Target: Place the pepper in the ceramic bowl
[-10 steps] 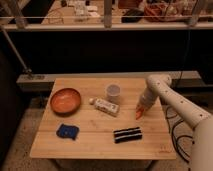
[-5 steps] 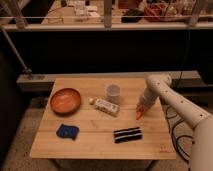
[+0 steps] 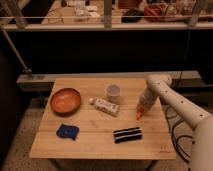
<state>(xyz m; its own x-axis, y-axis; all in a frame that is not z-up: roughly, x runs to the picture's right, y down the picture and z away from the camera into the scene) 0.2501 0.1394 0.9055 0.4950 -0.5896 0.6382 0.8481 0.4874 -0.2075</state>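
Note:
The pepper (image 3: 138, 114) is a small orange tapered piece on the right side of the wooden table (image 3: 100, 142), its tip pointing down at the tabletop. My gripper (image 3: 141, 108) comes down from the white arm at the right and is shut on the pepper's upper end. I cannot tell whether the tip touches the wood. The ceramic bowl (image 3: 65, 100), round and orange-brown, sits empty at the table's left, well away from the gripper.
Between bowl and gripper lie a white tube (image 3: 106, 105) and a pale cup (image 3: 113, 92). A blue object (image 3: 67, 131) lies front left and a black striped one (image 3: 127, 134) front centre. A pale grey rail runs behind the table.

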